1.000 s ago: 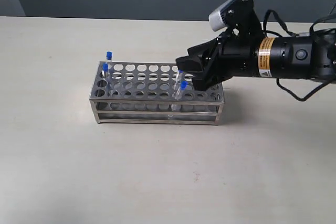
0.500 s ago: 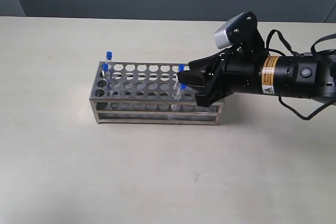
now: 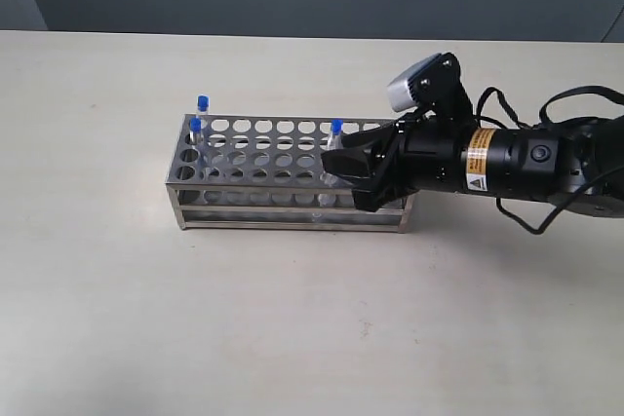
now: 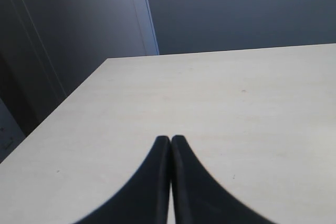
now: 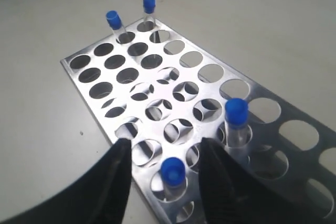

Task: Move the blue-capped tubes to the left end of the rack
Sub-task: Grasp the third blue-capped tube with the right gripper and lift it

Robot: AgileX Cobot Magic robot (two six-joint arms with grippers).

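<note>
The steel rack stands on the table, lengthwise across the exterior view. Two blue-capped tubes stand at its left end, and a third stands in the back row towards the right. My right gripper hangs low over the rack's front right part and hides the fourth tube there. In the right wrist view the rack fills the frame and my right gripper is open, its fingers either side of the fourth tube without touching it. Beside it stands the third tube. My left gripper is shut and empty.
The pale table spreads round the rack, with a dark wall behind it. The left wrist view shows bare tabletop and its far edge. The right arm's body and cables reach in from the right.
My right gripper has moved down and slightly left over the rack's front right part. The front tube's cap, visible before, is now covered in the exterior view.
</note>
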